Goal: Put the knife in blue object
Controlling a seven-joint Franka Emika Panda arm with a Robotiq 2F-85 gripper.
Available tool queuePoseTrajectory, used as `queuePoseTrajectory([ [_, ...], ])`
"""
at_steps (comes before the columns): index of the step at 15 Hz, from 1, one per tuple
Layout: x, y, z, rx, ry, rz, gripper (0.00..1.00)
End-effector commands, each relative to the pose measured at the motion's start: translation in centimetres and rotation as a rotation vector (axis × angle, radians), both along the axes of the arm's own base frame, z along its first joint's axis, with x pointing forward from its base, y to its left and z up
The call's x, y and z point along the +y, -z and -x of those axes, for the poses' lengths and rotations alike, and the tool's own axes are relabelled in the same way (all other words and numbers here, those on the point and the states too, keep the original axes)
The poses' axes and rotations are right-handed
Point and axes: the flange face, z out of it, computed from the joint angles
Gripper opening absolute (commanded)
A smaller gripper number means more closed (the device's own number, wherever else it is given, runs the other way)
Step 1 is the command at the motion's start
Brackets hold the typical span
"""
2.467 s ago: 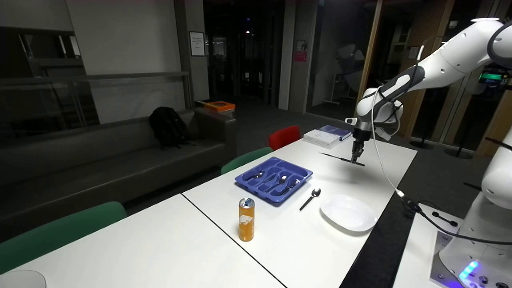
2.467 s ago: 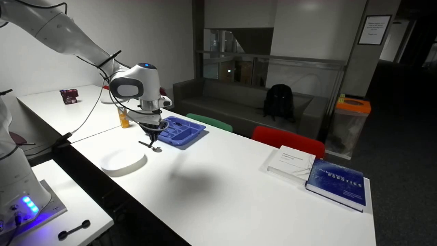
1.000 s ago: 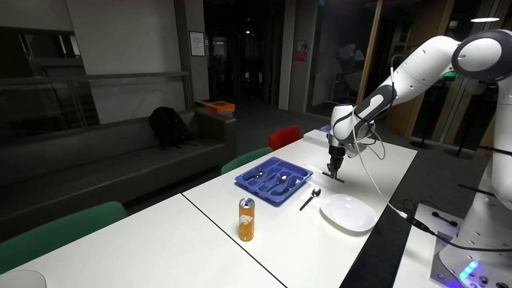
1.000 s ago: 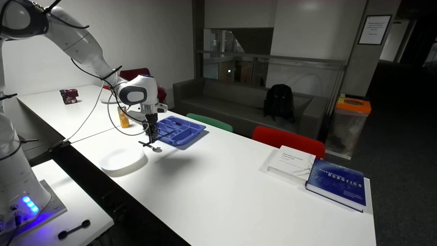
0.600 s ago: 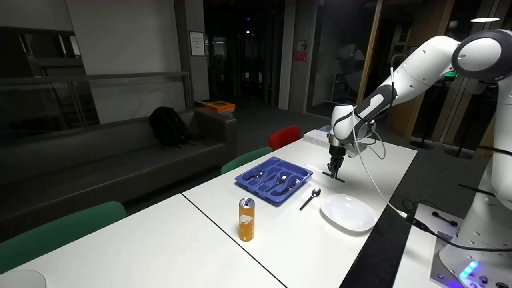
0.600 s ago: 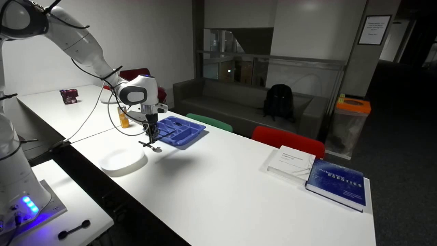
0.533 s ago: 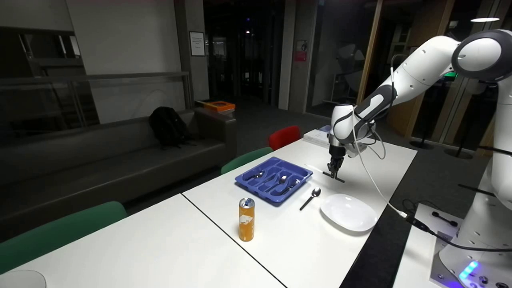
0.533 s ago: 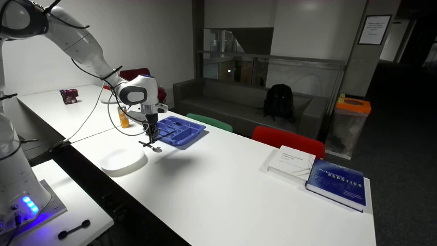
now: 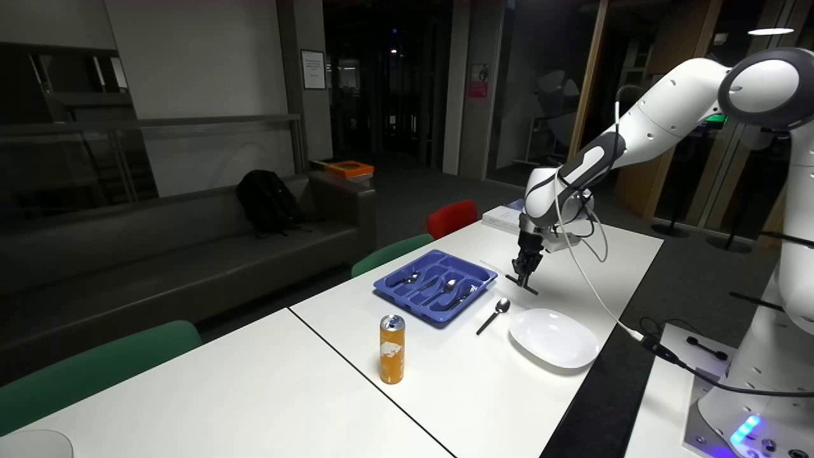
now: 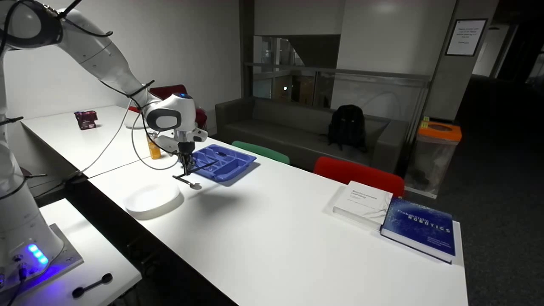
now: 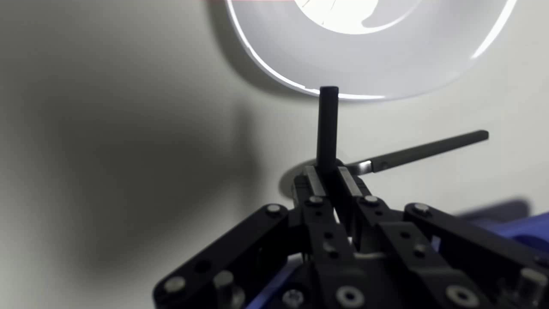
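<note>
My gripper (image 9: pixel 523 280) is shut on the knife (image 9: pixel 511 278) and holds it above the white table, beside the blue tray (image 9: pixel 407 307). In the wrist view the gripper (image 11: pixel 328 171) grips the knife's dark handle (image 11: pixel 328 124), which sticks out past the fingertips; the blade is hidden there. In an exterior view the knife (image 10: pixel 206 166) reaches from the gripper (image 10: pixel 187 172) across the view of the blue tray (image 10: pixel 231 170). The tray is flat, with a raised rim and compartments, several holding cutlery. A corner of the tray (image 11: pixel 532 227) shows at the wrist view's right edge.
A dark-handled spoon (image 9: pixel 495 315) lies on the table between tray and white plate (image 9: pixel 553 337); the spoon (image 11: pixel 429 150) is partly behind the fingers in the wrist view. An orange can (image 9: pixel 392 350) stands nearer the table seam. Two books (image 10: pixel 361 204) lie at the table's end.
Over the last 2.5 s my gripper has carried the knife across the table towards the tray. In the last half second it has shifted slightly further and tilted a little.
</note>
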Motion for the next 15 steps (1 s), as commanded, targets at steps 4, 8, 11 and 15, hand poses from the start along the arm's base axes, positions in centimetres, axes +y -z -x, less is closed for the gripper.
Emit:
queuePoseTrajectory([
  [4, 3.1, -1.4, -2.2, -0.173, 0.302, -0.073, 0.03],
  [8, 5.3, -1.6, -3.9, -0.293, 0.477, -0.043, 0.03],
  [11, 7.4, -1.3, -4.7, -0.326, 0.544, -0.008, 0.03],
  [15, 10.5, -2.0, -6.6, -0.317, 0.604, 0.042, 0.03],
])
